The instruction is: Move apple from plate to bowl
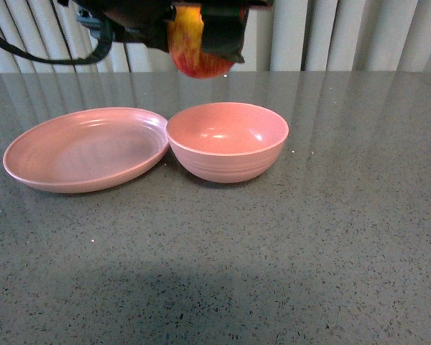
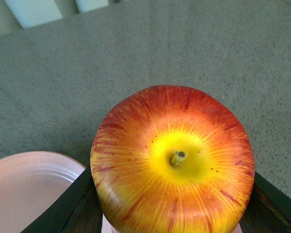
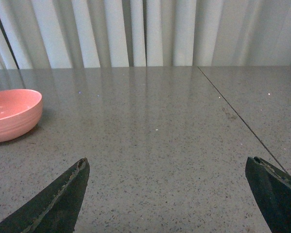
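Observation:
The red and yellow apple (image 1: 195, 57) hangs high above the table with my left gripper (image 1: 197, 36) shut on it. It sits over the far left rim of the bowl (image 1: 228, 140), which is deep, pale pink and has nothing in it. Left of the bowl and touching it, the shallow pink plate (image 1: 86, 151) lies bare. In the left wrist view the apple (image 2: 172, 160) fills the space between the dark fingers (image 2: 72, 208), stem facing the camera. My right gripper (image 3: 167, 165) is open over bare table, with the bowl (image 3: 9, 114) far off to its side.
The grey speckled tabletop (image 1: 330, 237) runs wide in front of and to the right of the dishes. A seam (image 3: 233, 114) crosses the table near the right gripper. White vertical blinds (image 1: 345, 32) stand behind the far edge. A pink dish edge (image 2: 24, 189) shows beneath the apple.

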